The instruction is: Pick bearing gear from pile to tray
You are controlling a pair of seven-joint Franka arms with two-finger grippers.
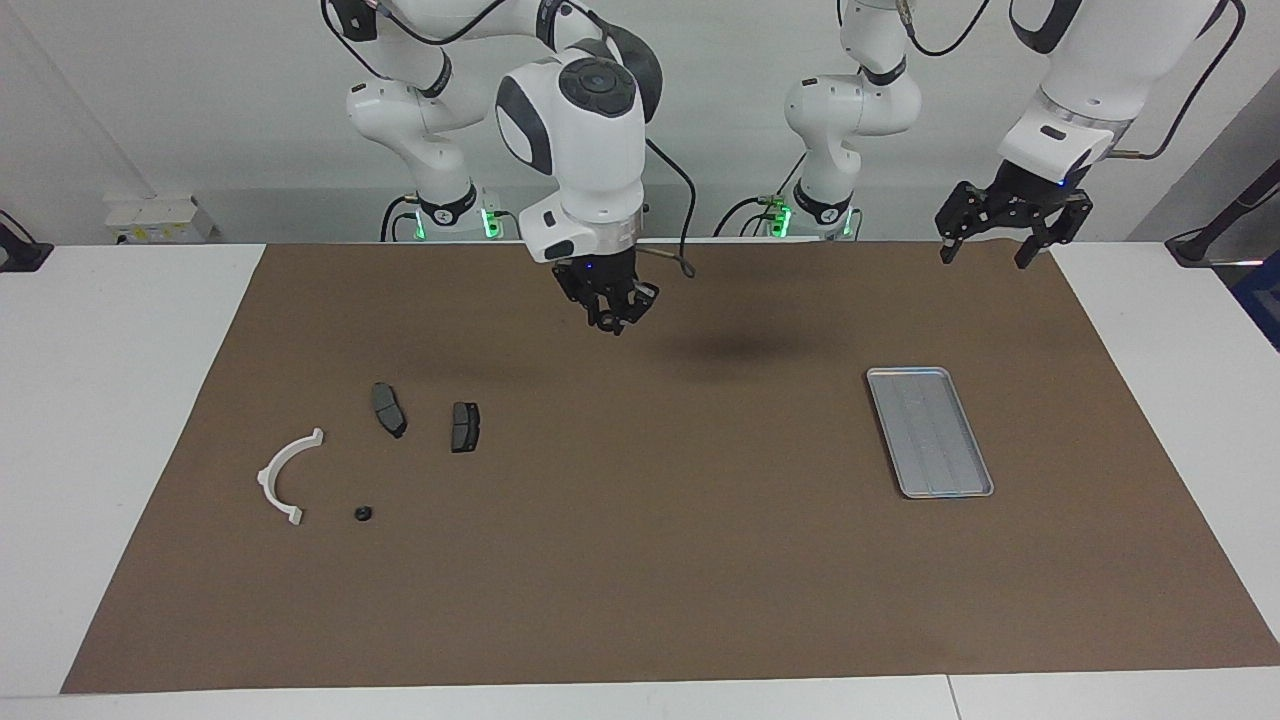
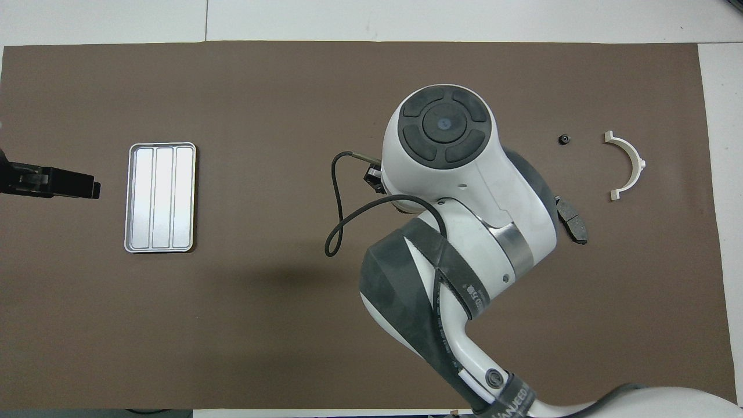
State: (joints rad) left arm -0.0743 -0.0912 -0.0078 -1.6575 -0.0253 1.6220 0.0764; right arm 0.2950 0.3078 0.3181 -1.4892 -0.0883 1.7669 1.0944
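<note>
My right gripper (image 1: 612, 320) hangs in the air over the middle of the brown mat, between the pile and the tray, shut on a small dark round piece, the bearing gear. From overhead the arm's own body hides that grip. The pile lies toward the right arm's end: a white arc bracket (image 1: 285, 475) (image 2: 630, 165), two dark brake pads (image 1: 388, 409) (image 1: 465, 426) and a tiny black round piece (image 1: 363, 514) (image 2: 563, 139). The silver tray (image 1: 930, 432) (image 2: 160, 197) sits bare toward the left arm's end. My left gripper (image 1: 983, 258) (image 2: 93, 190) waits open, raised beside the tray.
The brown mat (image 1: 660, 560) covers most of the white table (image 1: 110, 400). In the overhead view the right arm hides one brake pad and part of the second brake pad (image 2: 572, 219). A loose cable loop (image 2: 336, 226) hangs off the right wrist.
</note>
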